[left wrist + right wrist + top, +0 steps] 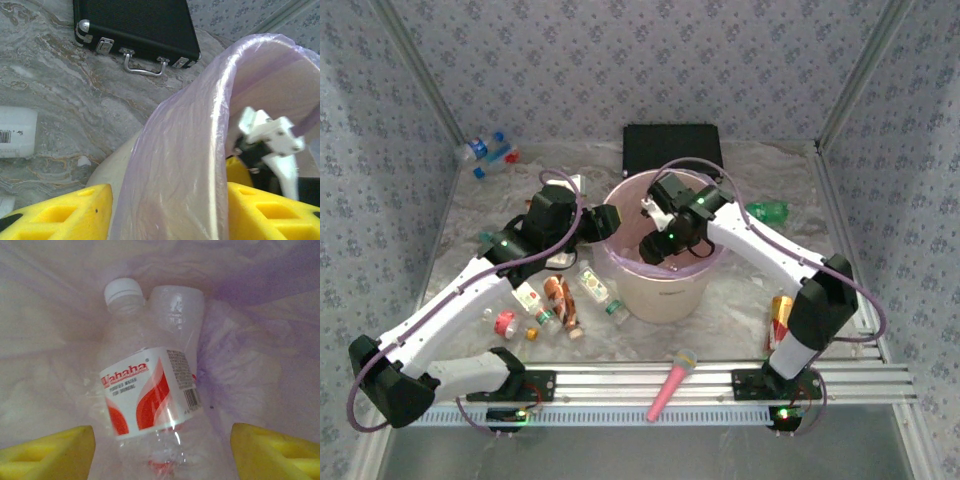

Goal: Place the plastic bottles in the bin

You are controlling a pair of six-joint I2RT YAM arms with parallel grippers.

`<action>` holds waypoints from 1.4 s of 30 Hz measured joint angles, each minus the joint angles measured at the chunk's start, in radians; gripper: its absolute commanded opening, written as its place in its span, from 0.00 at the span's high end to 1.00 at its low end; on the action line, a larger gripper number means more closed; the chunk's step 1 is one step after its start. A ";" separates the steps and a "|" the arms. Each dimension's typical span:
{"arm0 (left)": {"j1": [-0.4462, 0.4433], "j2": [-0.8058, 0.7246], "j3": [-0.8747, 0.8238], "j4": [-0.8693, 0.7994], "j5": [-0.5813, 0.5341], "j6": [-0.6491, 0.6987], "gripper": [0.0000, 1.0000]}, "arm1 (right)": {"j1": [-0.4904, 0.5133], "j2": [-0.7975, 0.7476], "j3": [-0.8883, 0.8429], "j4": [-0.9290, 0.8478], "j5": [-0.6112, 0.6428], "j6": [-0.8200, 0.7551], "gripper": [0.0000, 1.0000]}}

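The bin (665,290), a cream bucket lined with a pink bag, stands mid-table. My left gripper (605,222) straddles its left rim (200,125), and its yellow fingers (65,212) stand apart on either side of the bag-covered wall. My right gripper (660,248) hangs inside the bin mouth, open (162,440). Below it, a clear bottle (145,395) with a red-and-white label and white cap lies loose on the bag beside a second pale bottle (177,305). Several bottles (560,300) lie left of the bin. A green bottle (767,211) lies to its right.
A flat black box (672,147) sits behind the bin, its handle facing my left wrist (142,62). More bottles lie at the far left corner (488,152) and by the right arm's base (780,315). A pink microphone stick (670,385) rests on the front rail.
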 measured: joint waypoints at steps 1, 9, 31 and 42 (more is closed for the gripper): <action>0.000 0.000 0.000 0.000 0.000 0.000 0.41 | 0.002 0.003 -0.012 0.014 0.001 0.003 0.23; 0.000 0.000 0.000 0.000 0.000 0.000 0.41 | 0.008 -0.006 -0.004 0.035 0.026 0.002 0.09; 0.000 0.000 0.000 -0.001 -0.001 0.001 0.41 | -0.254 -0.429 0.349 -0.131 0.166 0.129 0.00; 0.000 -0.001 0.008 -0.009 -0.004 0.026 0.41 | -0.957 -0.483 -0.233 -0.156 0.163 0.327 0.00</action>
